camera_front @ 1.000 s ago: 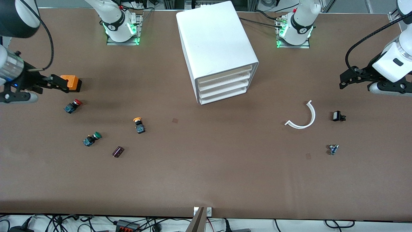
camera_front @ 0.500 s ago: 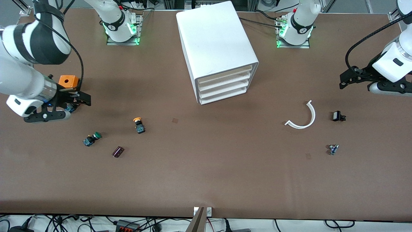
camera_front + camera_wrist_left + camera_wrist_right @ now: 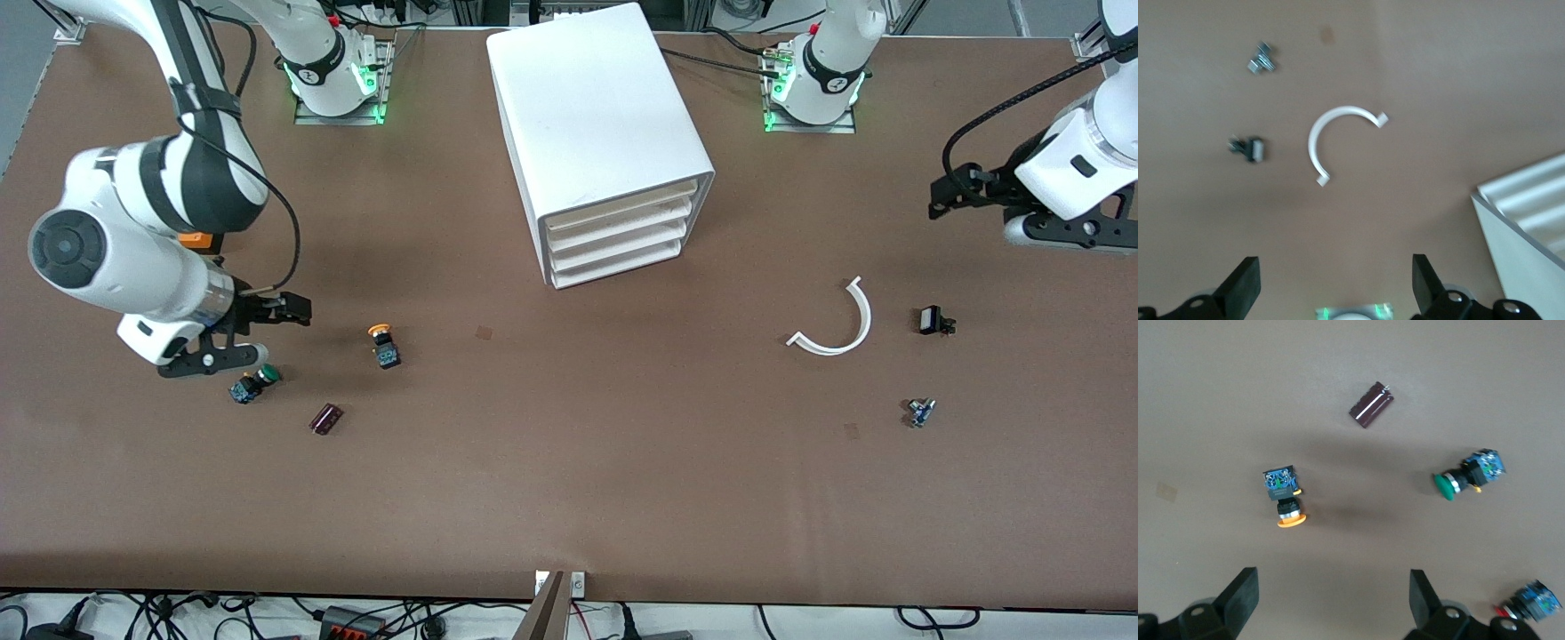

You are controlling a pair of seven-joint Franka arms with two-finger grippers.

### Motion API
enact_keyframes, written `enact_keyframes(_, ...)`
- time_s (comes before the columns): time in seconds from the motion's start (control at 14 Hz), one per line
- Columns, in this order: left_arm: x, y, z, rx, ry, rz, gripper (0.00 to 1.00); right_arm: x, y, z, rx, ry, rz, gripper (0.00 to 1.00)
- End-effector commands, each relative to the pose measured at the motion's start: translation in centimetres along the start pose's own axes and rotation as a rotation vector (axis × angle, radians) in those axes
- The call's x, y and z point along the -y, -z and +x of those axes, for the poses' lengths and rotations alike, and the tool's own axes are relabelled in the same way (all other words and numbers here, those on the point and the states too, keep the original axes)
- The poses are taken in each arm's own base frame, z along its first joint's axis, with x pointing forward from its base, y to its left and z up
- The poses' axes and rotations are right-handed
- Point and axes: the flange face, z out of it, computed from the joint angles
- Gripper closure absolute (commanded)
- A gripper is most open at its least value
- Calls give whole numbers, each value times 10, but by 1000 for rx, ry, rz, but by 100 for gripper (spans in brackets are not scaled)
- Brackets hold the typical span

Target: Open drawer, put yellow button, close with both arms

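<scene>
The yellow button (image 3: 383,345) lies on its side on the brown table; in the right wrist view (image 3: 1286,497) it shows its yellow-orange cap and blue-black body. My right gripper (image 3: 298,309) is open and empty, up over bare table between the green-capped button (image 3: 253,383) and the yellow button; its own view (image 3: 1331,600) shows the jaws wide apart. The white drawer cabinet (image 3: 605,142) stands at the middle of the table with all drawers shut. My left gripper (image 3: 944,200) is open and empty over the table toward the left arm's end, jaws wide in its own view (image 3: 1336,287).
A red-capped button (image 3: 1531,603) lies under the right arm. A maroon cylinder (image 3: 325,418) lies beside the green button. An orange box (image 3: 197,238) peeks from under the right arm. A white curved strip (image 3: 836,322), a black part (image 3: 933,320) and a small metal part (image 3: 921,412) lie under the left gripper's reach.
The right arm has swung in from the table's end, past the orange box and red button, toward the yellow button. The left gripper has shifted slightly toward its base.
</scene>
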Motion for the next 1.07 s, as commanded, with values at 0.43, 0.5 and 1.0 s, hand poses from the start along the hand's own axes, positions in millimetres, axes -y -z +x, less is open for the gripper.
enact_keyframes(0.43,-72,-76,34,334,-119,-476,0,38,-84,34,4,42,3,0)
enact_keyframes(0.5,-77,-88,49,332,-104,-586,0,43,-90,38,8,50,2,0)
enact_keyframes(1.0,-100,-184,102,185,-393,-1060,0,67,-132,47,24,84,-3,0)
